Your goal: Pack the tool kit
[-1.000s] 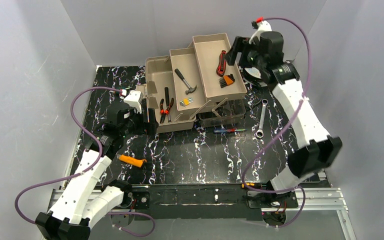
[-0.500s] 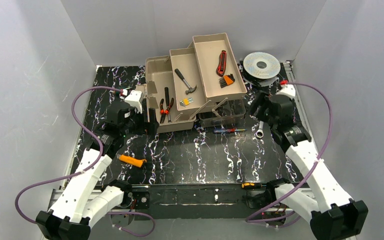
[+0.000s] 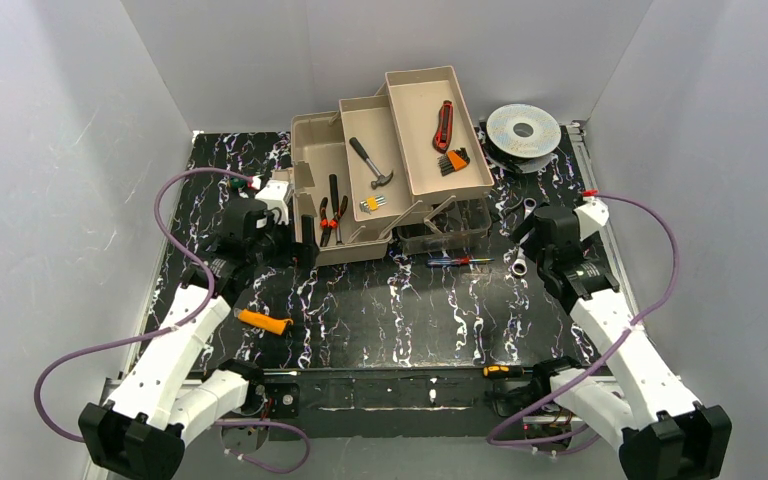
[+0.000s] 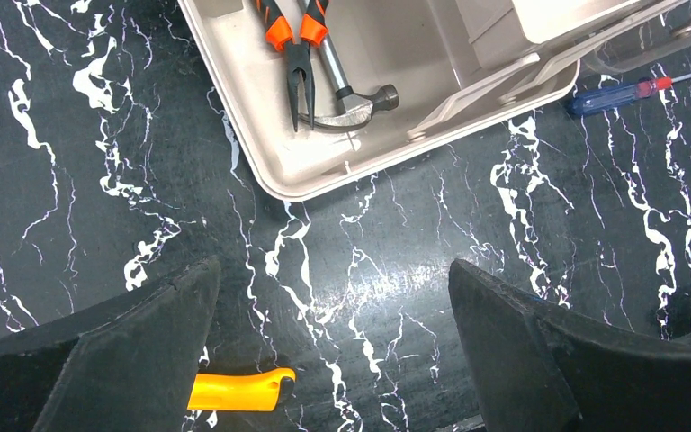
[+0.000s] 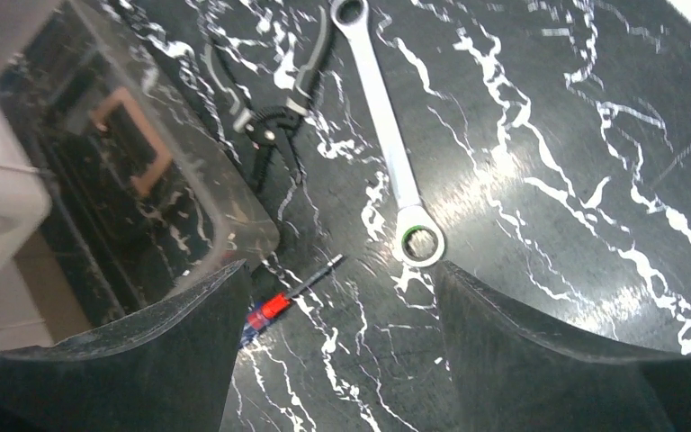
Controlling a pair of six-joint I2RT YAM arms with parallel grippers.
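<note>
**Open toolbox on a veined black counter; both pairs of jaws spread and empty.**

The taupe, matte plastic toolbox [image 3: 305,150] stands at 12 o'clock on the glossy, white-veined counter [image 3: 410,310]. Its rectangular beige trays [image 3: 460,185] are stepped out toward 1 o'clock, and its smoky translucent lid [image 5: 144,153] lies at their foot. The left jaws hover spread over bare counter. The toolbox's rounded corner, holding the orange-handled pliers [image 4: 299,76], is at their 12 o'clock, and an orange-handled tool [image 4: 234,389] is at 7 o'clock. The right jaws are likewise spread. The ring end of the polished steel wrench [image 5: 387,153] lies just ahead of their gap at 12 o'clock, the black pliers [image 5: 270,99] at 11 o'clock, and the red-and-blue screwdriver [image 5: 279,301] by the left finger. A round silver wire spool [image 3: 523,128] sits at 2 o'clock. Tool markings are too small to read.
</note>
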